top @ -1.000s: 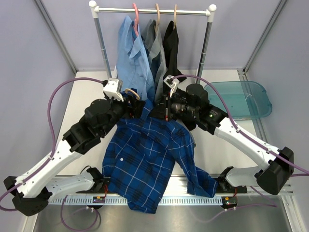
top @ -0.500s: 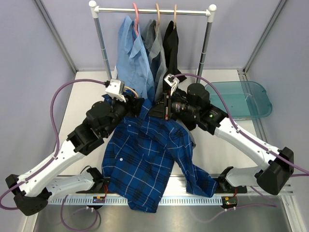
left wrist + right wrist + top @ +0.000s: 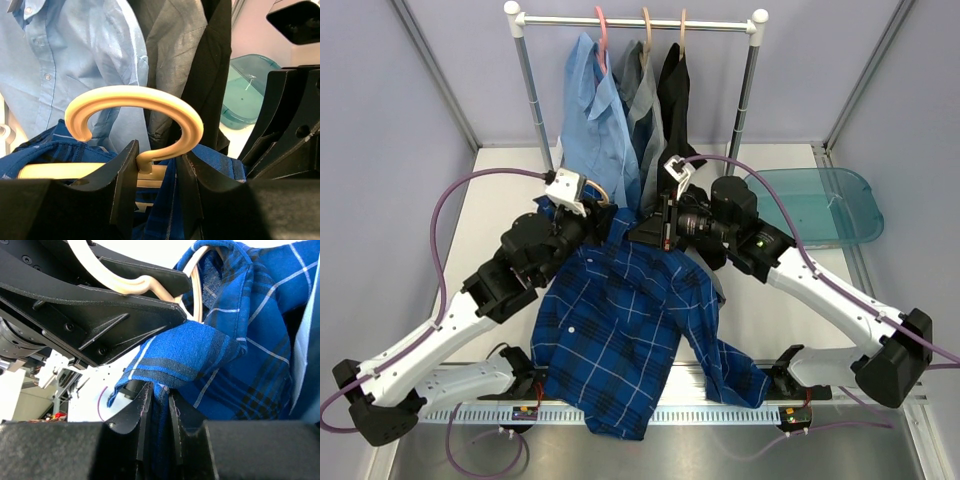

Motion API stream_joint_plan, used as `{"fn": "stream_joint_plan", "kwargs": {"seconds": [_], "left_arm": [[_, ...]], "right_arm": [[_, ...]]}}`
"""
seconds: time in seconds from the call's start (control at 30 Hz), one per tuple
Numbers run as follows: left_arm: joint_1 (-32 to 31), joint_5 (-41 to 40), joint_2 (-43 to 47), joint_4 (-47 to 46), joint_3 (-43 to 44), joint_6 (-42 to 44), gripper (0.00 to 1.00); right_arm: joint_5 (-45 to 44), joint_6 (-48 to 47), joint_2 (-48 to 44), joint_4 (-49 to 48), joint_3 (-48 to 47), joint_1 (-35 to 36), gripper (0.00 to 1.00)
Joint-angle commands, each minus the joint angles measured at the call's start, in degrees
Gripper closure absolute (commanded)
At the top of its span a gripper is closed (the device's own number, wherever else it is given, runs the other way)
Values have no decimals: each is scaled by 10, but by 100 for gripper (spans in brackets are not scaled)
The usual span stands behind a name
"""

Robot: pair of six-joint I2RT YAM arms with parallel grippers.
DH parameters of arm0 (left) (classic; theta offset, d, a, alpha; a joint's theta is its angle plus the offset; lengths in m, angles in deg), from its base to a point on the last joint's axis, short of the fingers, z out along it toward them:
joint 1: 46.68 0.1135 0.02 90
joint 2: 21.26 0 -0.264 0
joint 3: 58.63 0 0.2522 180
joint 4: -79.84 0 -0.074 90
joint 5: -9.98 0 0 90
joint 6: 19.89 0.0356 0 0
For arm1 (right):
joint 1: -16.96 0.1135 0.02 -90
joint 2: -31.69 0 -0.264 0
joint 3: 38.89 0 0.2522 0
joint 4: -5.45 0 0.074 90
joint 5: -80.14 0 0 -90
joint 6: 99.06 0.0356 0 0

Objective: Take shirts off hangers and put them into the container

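- Left end effector (image 3: 156,170) has its jaws narrow, closed on the neck of the tan hanger (image 3: 135,105) just below its curved hook.
- Right end effector (image 3: 159,397) is nearly closed, pinching a fold of the plaid shirt (image 3: 620,330) near the collar.
- From the top view, the 2 end effectors sit close together at mid-worktop, the right one at 3 o'clock of the left.
- The plaid shirt is on the tan hanger at its collar and spreads toward 6 o'clock over the worktop (image 3: 500,200), with its hem and 1 sleeve reaching the near edge.
- At 12 o'clock the rail stand (image 3: 635,20) carries 3 hung shirts: the light blue shirt (image 3: 595,110) on a pink hanger (image 3: 602,25), then the grey shirt (image 3: 645,100) and the black shirt (image 3: 675,95).
- The container (image 3: 815,205) lies at 3 o'clock of the right end effector, with no shirt in it.
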Motion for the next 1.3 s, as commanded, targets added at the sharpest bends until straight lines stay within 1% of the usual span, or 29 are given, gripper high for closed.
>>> {"fn": "stream_joint_plan", "kwargs": {"seconds": [0.0,0.1,0.13,0.2,0.23,0.33,0.5,0.67,0.87,1.03,1.13,1.23,1.27], "left_arm": [[9,-64,11,-59,0,23,100],[9,-72,6,-59,0,27,100],[9,-77,5,-60,0,26,100],[9,-84,4,-62,0,23,100],[9,-89,0,-64,0,23,100],[9,-103,-11,-69,3,16,100],[9,-123,-34,-76,15,-7,100],[9,-134,-56,-76,22,-31,100],[8,-139,-55,-78,16,-51,100],[7,-146,-44,-77,8,-51,100],[5,-149,-38,-78,2,-52,100],[4,-152,-29,-82,-6,-50,100],[4,-153,-28,-82,-8,-50,100]], "right_arm": [[-6,-49,-51,1,-8,9,69],[-34,-77,-74,65,-26,8,54],[-45,-81,-80,81,-33,9,47],[-71,-92,-99,118,-48,9,43],[-92,-92,-106,127,-52,8,38],[-134,-80,-134,158,-67,9,35],[-168,-14,-132,170,-79,26,35],[-235,20,-103,182,-82,60,33],[-278,79,-52,140,-59,86,32],[-298,112,-6,111,-67,102,32],[-308,124,22,105,-82,109,35],[-309,136,47,89,-85,111,41],[-309,136,50,84,-86,111,49]]}}
